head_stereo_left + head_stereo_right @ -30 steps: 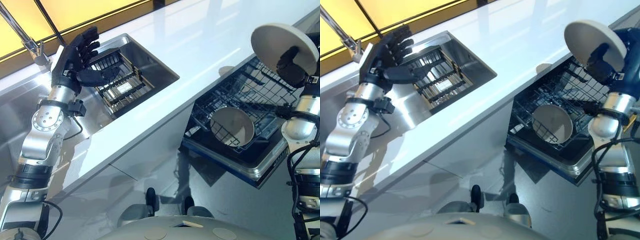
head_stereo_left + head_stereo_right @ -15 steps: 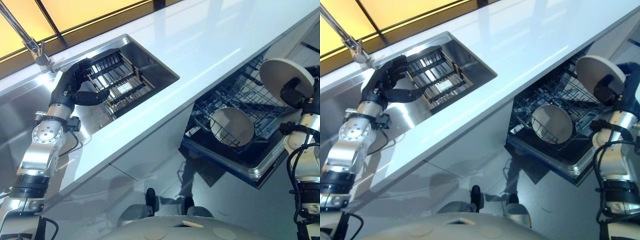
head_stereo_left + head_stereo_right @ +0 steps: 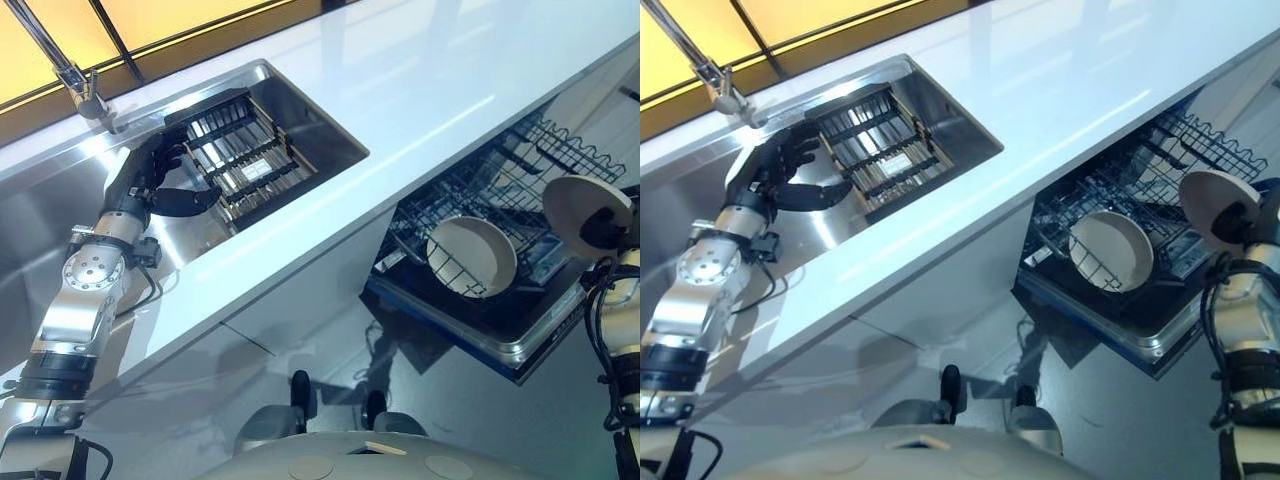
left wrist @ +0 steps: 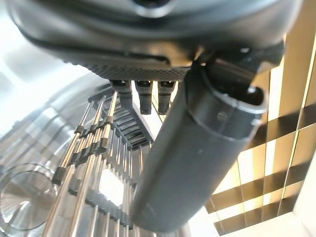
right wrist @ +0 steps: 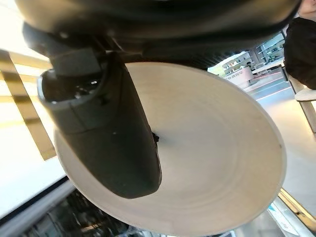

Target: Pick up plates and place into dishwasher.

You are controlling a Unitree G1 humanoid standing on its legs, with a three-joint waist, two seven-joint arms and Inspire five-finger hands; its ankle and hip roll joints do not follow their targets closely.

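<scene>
Now, right hand (image 3: 1246,222): clamps a plate (image 3: 1212,205) above the dishwasher rack's (image 3: 1140,190) right edge.
Left hand (image 3: 790,172): relaxed, empty, over the sink rack (image 3: 880,150).
Advice: keep plate upright, slot beside the loaded plate (image 3: 1110,250).

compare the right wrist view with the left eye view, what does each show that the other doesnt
Right wrist view alone: the right hand's thumb pressed flat across the face of the held plate, so the pinch is plain.

Left eye view alone: the left hand at the sink over its rack, the white counter, and a second plate standing in the open dishwasher rack.

Both: the right hand holding the plate beside the dishwasher.
</scene>
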